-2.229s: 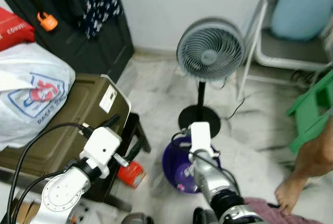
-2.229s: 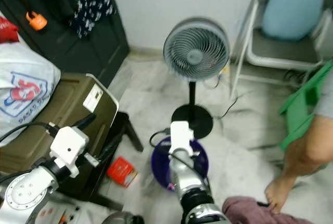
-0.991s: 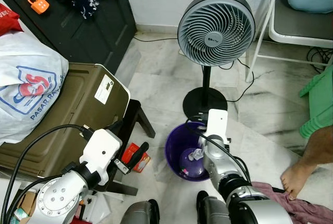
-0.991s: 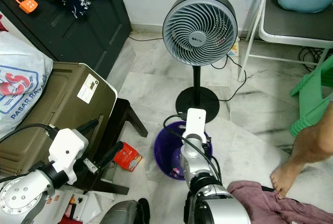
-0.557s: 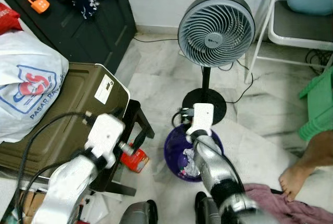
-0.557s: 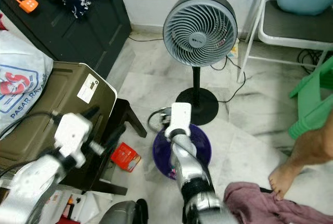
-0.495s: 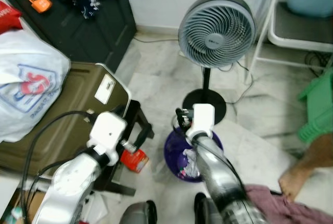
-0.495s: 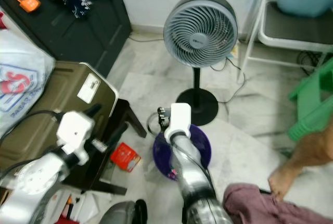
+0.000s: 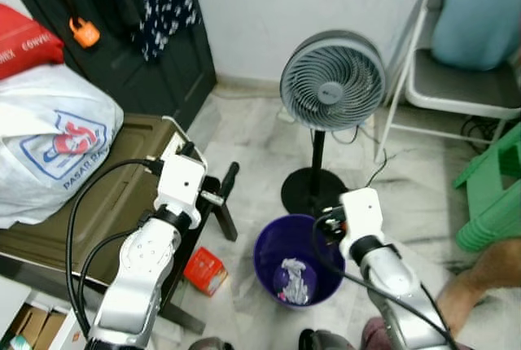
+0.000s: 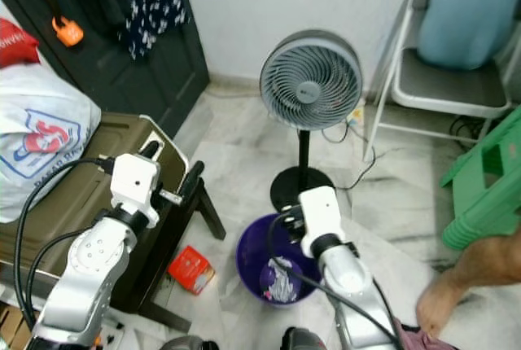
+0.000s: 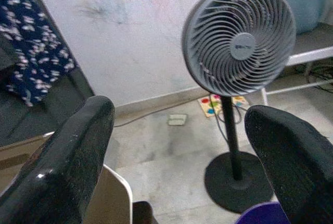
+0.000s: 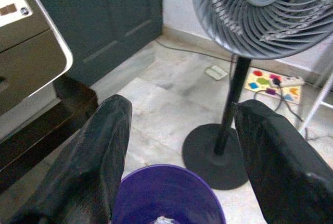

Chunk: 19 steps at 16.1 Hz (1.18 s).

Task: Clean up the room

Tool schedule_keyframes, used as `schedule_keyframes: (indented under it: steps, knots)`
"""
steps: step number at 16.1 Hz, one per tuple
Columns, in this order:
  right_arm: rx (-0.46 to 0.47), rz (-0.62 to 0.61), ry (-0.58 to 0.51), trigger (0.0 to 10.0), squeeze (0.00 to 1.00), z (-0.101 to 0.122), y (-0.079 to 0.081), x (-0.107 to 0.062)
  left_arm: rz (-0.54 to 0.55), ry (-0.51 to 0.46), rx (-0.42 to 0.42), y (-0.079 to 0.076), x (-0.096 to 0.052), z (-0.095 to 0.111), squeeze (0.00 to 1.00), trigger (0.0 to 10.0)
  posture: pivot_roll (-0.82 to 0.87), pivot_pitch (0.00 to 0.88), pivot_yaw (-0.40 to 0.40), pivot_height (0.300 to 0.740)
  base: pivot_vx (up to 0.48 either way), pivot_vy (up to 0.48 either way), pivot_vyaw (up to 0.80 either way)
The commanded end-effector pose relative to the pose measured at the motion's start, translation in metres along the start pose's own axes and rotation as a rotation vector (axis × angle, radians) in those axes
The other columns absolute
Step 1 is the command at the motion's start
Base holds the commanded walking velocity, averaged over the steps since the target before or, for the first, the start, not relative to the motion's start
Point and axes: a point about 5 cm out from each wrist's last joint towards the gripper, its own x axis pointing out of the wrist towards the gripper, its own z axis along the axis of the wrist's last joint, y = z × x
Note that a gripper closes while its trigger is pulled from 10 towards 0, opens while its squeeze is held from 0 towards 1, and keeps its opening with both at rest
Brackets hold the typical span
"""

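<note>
Both sets of jaws stand wide apart with nothing between them, as I read it from the wrist cameras. My left gripper is raised over the corner of the olive-brown case, its black fingers framing the grey pedestal fan and the pale wall behind it. My right gripper is held well above the purple bin, looking down at its rim and at the fan's round black base.

Bin sits on the marble floor right in front of the fan base, between my two arms; crumpled white and pale scraps lie at its bottom (can't make out what they are). Small red box on the floor beside the bin, next to the case's black stand. White printed plastic bag rests on top of the case. A person's bare foot is at my right, near a green plastic stool.
</note>
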Motion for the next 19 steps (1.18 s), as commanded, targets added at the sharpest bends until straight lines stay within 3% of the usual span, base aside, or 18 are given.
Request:
schedule_keyframes:
  steps: [1, 3, 4, 5, 7, 8, 9, 11, 14, 19]
  knots:
    - [0.033, -0.026, -0.042, 10.0, 0.0, 0.015, 0.004, 0.008, 0.045, -0.009, 0.006, 0.009, 0.003, -0.004, 0.0, 10.0, -0.05, 0.0, 0.106, 0.74, 0.0, 0.0, 0.0]
    - [-0.041, -0.059, -0.075, 10.0, 0.0, 0.021, 0.003, 0.011, 0.077, -0.011, 0.004, 0.01, 0.003, -0.006, 0.0, 10.0, -0.05, 0.0, 0.093, 0.74, 0.0, 0.0, 0.0]
    - [0.044, -0.13, -0.16, 10.0, 0.0, 0.035, 0.001, 0.015, 0.133, -0.011, 0.006, 0.012, 0.001, -0.008, 0.0, 10.0, -0.03, 0.0, 0.077, 0.74, 0.0, 0.0, 0.0]
    - [0.049, -0.147, -0.165, 10.0, 0.0, 0.037, 0.001, 0.016, 0.136, -0.008, -0.003, 0.012, 0.0, -0.008, 0.0, 10.0, -0.03, 0.0, 0.072, 0.74, 0.0, 0.0, 0.0]
    - [-0.029, -0.198, -0.163, 10.0, 0.0, 0.038, -0.003, 0.018, 0.145, -0.003, -0.009, 0.011, -0.001, -0.01, 0.0, 10.0, -0.02, 0.0, 0.057, 0.74, 0.0, 0.0, 0.0]
    - [-0.009, -0.242, -0.135, 10.0, 0.0, 0.036, -0.008, 0.02, 0.15, -0.003, -0.01, 0.011, -0.001, -0.012, 0.0, 10.0, -0.02, 0.0, 0.052, 0.74, 0.0, 0.0, 0.0]
    - [0.073, -0.258, -0.118, 10.0, 0.0, 0.035, -0.012, 0.021, 0.162, -0.001, -0.008, 0.012, 0.0, -0.013, 0.0, 10.0, -0.02, 0.0, 0.05, 0.74, 0.0, 0.0, 0.0]
    - [0.127, -0.252, -0.177, 10.0, 0.0, 0.043, -0.013, 0.023, 0.15, -0.007, -0.027, 0.012, 0.001, -0.014, 0.0, 10.0, -0.03, 0.0, 0.054, 0.74, 0.0, 0.0, 0.0]
    - [0.138, -0.216, -0.177, 10.0, 0.0, 0.043, -0.004, 0.023, 0.134, -0.015, -0.024, 0.009, 0.006, -0.012, 0.0, 10.0, -0.03, 0.0, 0.057, 0.74, 0.0, 0.0, 0.0]
    - [0.065, -0.149, -0.228, 10.0, 0.0, 0.053, 0.005, 0.024, 0.152, -0.013, -0.032, 0.01, 0.005, -0.013, 0.0, 10.0, -0.02, 0.0, 0.048, 0.74, 0.0, 0.0, 0.42]
